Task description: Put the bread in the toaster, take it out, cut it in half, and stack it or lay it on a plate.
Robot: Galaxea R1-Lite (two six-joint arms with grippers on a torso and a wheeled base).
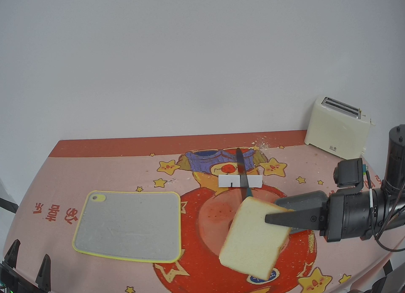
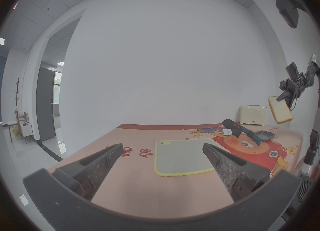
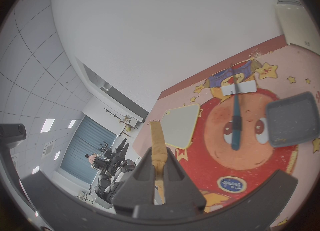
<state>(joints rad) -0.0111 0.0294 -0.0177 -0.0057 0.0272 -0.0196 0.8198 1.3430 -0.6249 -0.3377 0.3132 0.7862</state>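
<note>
the left gripper [image 2: 162,146] sits nearest and lowest, on the near side of the cutting board [image 1: 126,226], jaws spread wide with nothing between them. to the right of the cutting board and well above the table [image 1: 105,167], the right gripper [image 3: 159,166] is pinched onto one edge of the bread [image 1: 253,239]. the slice hangs tilted in the air, most of it sticking out past the fingers.

the bread looks pale, and i judge the step in hand is setting it on the cutting board. the toaster [image 1: 337,131] stands far beyond the cutting board at the table's right back corner, slots facing up. to do it well, turn the slice flat so its broad face lines up with the board. come in from above, and let go only once the lower edge is on the board. held by one edge, the soft slice may sag or swing, so slow wrist turns help.

the way likely passes over the plate [image 3: 293,118] and the knife [image 1: 241,167] on its white stand [image 1: 230,180], both right of the cutting board, so keep the bread high.
</note>
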